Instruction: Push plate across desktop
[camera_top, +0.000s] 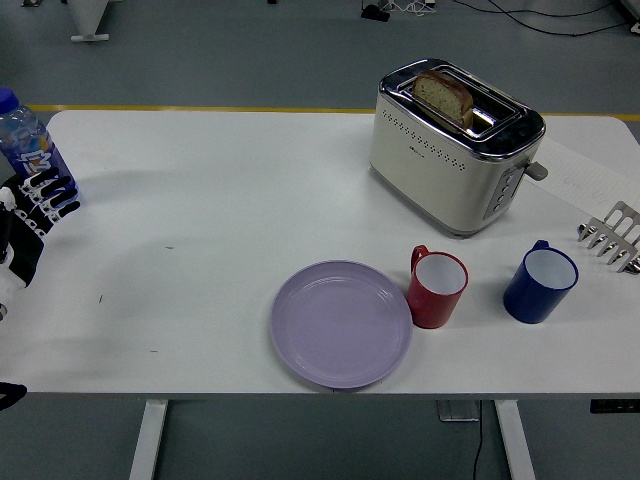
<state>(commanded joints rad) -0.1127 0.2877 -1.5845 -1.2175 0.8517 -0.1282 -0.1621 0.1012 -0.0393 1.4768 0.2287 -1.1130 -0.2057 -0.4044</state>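
A lilac plate (341, 323) lies near the table's front edge, just left of a red mug (437, 288). My left hand (32, 213) is at the far left edge of the picture, over the table's left end and far from the plate. Its fingers (50, 190) are spread and hold nothing. Most of the arm is cut off by the frame. My right hand is out of view.
A toaster (455, 145) with a bread slice (443, 95) stands at the back right. A blue mug (540, 282) stands right of the red mug. A water bottle (27, 140) stands at the far left behind my hand. A metal rack (612, 234) is at the right edge.
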